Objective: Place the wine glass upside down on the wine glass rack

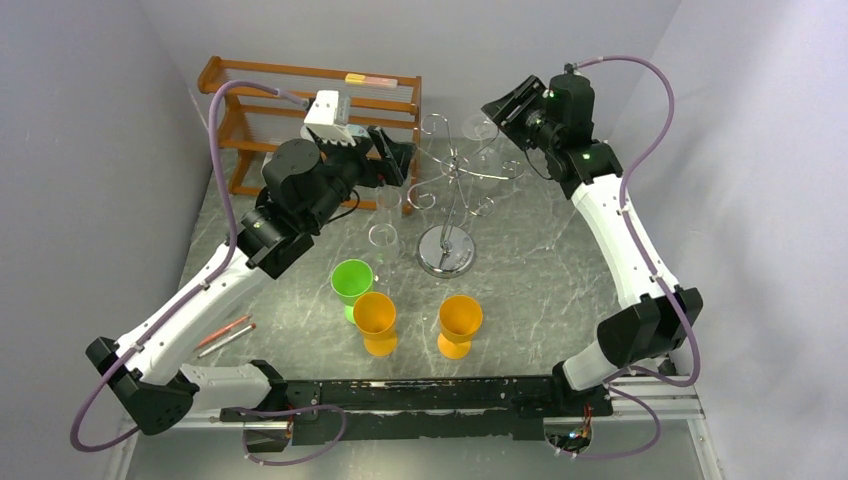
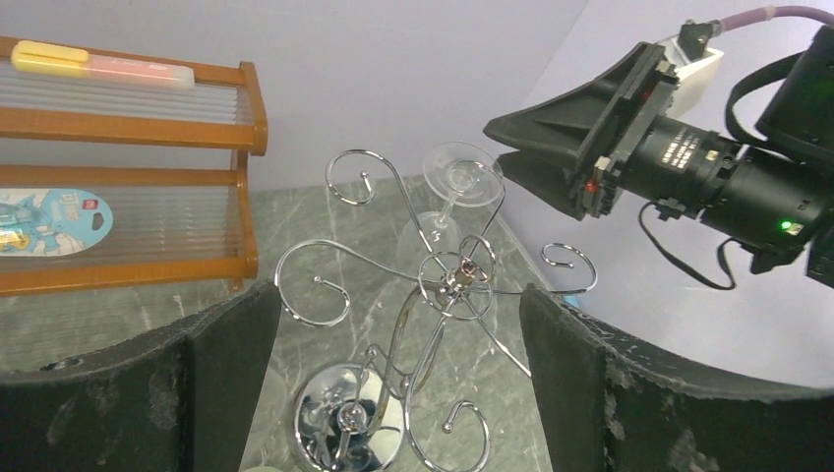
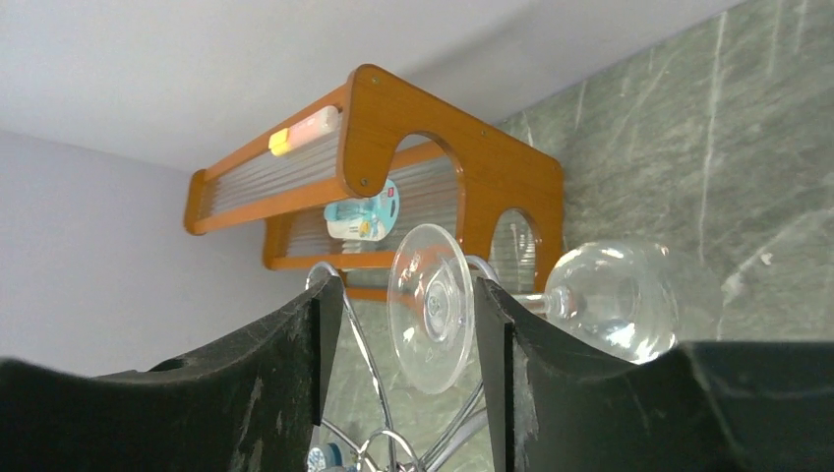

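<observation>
The chrome wine glass rack [image 1: 447,195] stands mid-table on its round mirror base [image 1: 446,250]. A clear wine glass [image 1: 484,148] hangs upside down on a far right arm of the rack. My right gripper [image 1: 503,108] is open right by it. In the right wrist view the glass's foot [image 3: 430,307] sits between the open fingers of the right gripper [image 3: 406,329], close to the right finger, and the bowl [image 3: 615,300] shows beyond. My left gripper [image 1: 398,160] is open and empty left of the rack. The left wrist view shows the left gripper [image 2: 398,305], the rack [image 2: 452,285] and the hung glass [image 2: 458,177].
A brown wooden shelf [image 1: 300,90] stands at the back left. Another clear glass [image 1: 385,215] stands just left of the rack. A green cup [image 1: 351,280] and two orange cups [image 1: 375,320] [image 1: 460,322] stand near the front. Pens [image 1: 225,335] lie at the left.
</observation>
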Controlling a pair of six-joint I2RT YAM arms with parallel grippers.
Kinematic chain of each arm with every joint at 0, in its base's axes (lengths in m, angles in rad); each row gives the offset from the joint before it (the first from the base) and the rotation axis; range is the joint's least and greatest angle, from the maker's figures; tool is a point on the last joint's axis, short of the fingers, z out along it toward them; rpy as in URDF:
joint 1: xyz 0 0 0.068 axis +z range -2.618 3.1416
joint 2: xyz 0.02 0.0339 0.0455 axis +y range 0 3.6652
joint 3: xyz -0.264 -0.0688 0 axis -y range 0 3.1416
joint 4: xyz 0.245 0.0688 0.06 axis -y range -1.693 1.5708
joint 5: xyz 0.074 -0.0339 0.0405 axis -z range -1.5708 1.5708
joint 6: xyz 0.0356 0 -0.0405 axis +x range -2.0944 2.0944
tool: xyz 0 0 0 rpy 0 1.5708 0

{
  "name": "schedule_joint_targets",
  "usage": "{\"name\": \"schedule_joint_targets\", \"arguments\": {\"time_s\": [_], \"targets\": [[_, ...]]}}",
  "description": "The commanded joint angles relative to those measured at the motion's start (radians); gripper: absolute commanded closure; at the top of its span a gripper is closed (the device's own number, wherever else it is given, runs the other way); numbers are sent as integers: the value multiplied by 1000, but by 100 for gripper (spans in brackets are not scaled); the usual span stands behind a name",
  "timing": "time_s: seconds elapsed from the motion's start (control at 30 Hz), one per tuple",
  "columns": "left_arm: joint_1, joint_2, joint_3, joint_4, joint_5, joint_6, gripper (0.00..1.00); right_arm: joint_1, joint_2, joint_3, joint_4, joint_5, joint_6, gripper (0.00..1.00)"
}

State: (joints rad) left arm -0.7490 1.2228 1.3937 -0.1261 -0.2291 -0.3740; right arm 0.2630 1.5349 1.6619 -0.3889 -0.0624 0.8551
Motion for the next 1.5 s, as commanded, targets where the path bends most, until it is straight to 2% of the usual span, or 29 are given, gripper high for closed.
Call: {"name": "schedule_joint_targets", "arguments": {"time_s": [0.0, 0.27, 0.5, 0.67, 0.77, 0.9, 0.97, 1.13, 1.23, 1.47], "targets": [[6, -27, -20, -27, -48, 0, 4, -2, -12, 85, -121, 57, -60, 43], [5, -69, -44, -98, -72, -20, 4, -2, -104, 86, -238, 82, -133, 34], [6, -160, -134, -90, -31, 14, 3, -2, -332, -35, -410, 87, -206, 29], [6, -209, -204, -9, 74, 79, 3, -2, -516, -166, -648, -13, -270, 28], [6, -206, -214, -2, 63, 81, 3, -1, -621, -296, -723, -110, -310, 27], [6, -208, -218, -42, -1, 12, 3, -1, -728, -487, -752, -309, -336, 27], [5, -210, -218, -75, -5, -23, 3, 0, -751, -543, -774, -353, -330, 26], [6, -233, -256, -111, 19, -100, 3, -1, -789, -655, -755, -378, -305, 26], [5, -257, -292, -122, 21, -140, 6, -1, -781, -732, -701, -383, -277, 29], [5, -307, -339, -181, -13, -239, 5, 47, -746, -801, -603, -419, -254, 33]]}}
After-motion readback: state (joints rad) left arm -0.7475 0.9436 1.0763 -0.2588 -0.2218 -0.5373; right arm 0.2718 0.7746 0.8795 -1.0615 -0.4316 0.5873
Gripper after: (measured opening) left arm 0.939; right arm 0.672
